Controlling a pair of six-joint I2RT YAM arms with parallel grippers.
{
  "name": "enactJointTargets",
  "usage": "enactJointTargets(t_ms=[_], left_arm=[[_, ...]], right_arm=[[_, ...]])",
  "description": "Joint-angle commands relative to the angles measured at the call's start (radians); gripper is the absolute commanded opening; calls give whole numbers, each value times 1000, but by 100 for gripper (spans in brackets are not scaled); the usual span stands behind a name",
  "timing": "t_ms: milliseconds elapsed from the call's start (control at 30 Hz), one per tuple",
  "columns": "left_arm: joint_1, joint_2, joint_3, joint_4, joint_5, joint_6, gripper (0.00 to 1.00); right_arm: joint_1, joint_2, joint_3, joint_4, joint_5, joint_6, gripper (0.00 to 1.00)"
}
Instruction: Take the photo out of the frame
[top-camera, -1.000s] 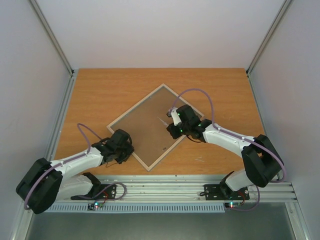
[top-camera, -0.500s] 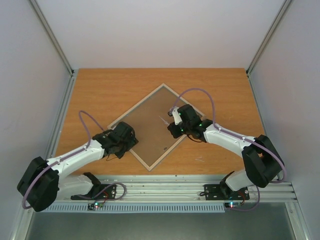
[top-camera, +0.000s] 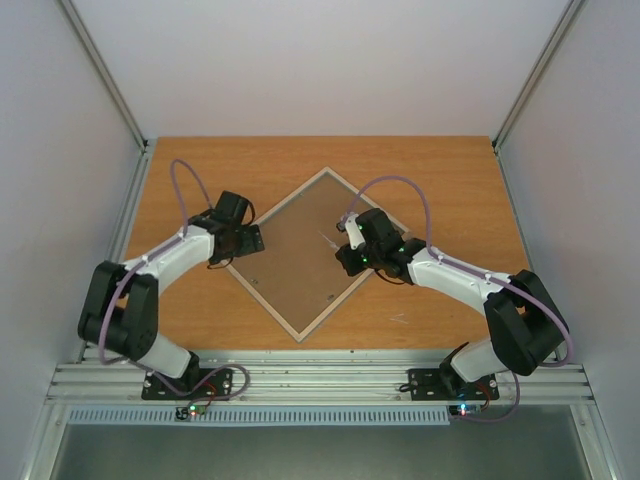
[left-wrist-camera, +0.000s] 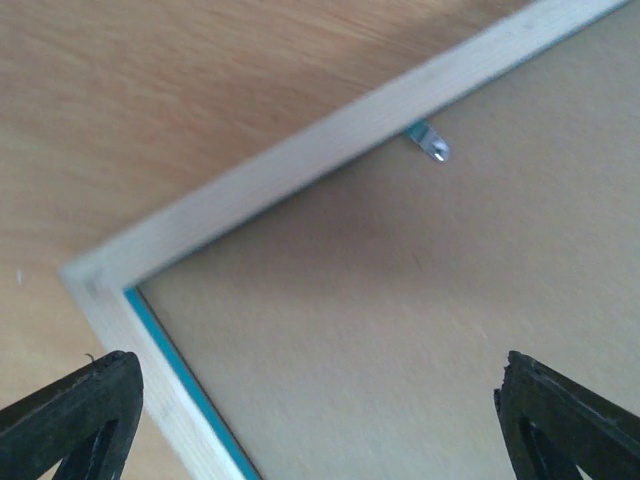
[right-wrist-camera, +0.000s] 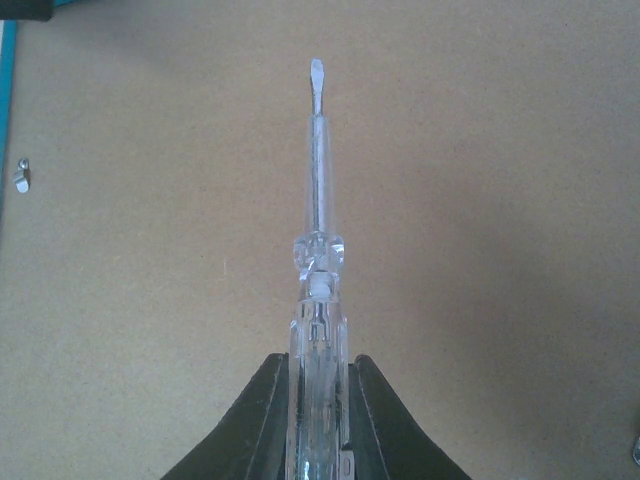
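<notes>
White arms (top-camera: 452, 279) carry black joints (top-camera: 524, 336), black fingers (left-wrist-camera: 85, 412), lilac cables (top-camera: 392, 180).

I work over a bench (top-camera: 200, 180) with an orange-brown wooden top, evenly lit, with only soft shadows on it. Plain white walls close it in: a back wall (top-camera: 320, 60) and one on each side. Slanted metal posts (top-camera: 100, 70) rise from the two far corners. A ribbed metal rail (top-camera: 330, 375) runs along the near edge, with a dull grey surface (top-camera: 320, 450) beyond it.
</notes>
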Motion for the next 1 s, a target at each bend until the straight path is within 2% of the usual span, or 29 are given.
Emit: enactJointTargets(t_ms=[0,133,333,467,967], left_arm=[[81,88,65,69,24,189,97],[133,138,73,145,78,236,97],[189,232,111,173,162,263,96],[203,271,126,162,207,261,90],[202,214,11,165,304,195,53]], right_arm=[[-5,-4,-1,16,2,4,1],[-6,-1,-1,17,-1,4,1],[-7,8,4,11,-1,6,1],[-7,9,5,10,-1,6,1],[-7,2,8,1,-7,8,1]])
